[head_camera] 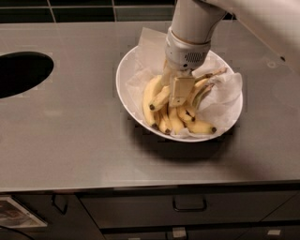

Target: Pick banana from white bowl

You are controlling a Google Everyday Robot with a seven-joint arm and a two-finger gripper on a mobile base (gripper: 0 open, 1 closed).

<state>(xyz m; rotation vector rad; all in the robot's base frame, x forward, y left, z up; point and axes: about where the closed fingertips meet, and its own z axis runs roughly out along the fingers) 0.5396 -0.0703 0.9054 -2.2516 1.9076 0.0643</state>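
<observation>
The camera view looks down on one grey metal counter [70,140] that fills most of the frame. One white bowl [123,79] sits right of centre on it. The bowl is wide, shallow and glossy, with one sheet of crumpled white paper lining [225,101] whose corner sticks out past the rim at the upper left.

One pale arm [194,21] enters from the upper right and points steeply down. Its single gripper [176,96] is low inside the bowl, set among the fruit in the middle of the pile. The fruit crowds it on both sides, and I cannot tell whether it is clenched on anything or released.

The banana [200,91], slender and slightly greenish, lies in the bowl just right of the gripper. Its long brownish stem angles toward the upper right over the paper.

The other bananas [149,101] are plumper and yellow, and lie left of and below the gripper. I count about seven of them, dark tips fanned toward the lower rim, though overlap makes the count uncertain.

One dark round opening [21,72] is cut into the counter at the left edge, well apart from the bowl. Dark tiles [79,9] run along the top. Below the counter front are two drawer handles [190,204], one under the bowl and one further left, and one printed sheet [18,213] at the lower left.
</observation>
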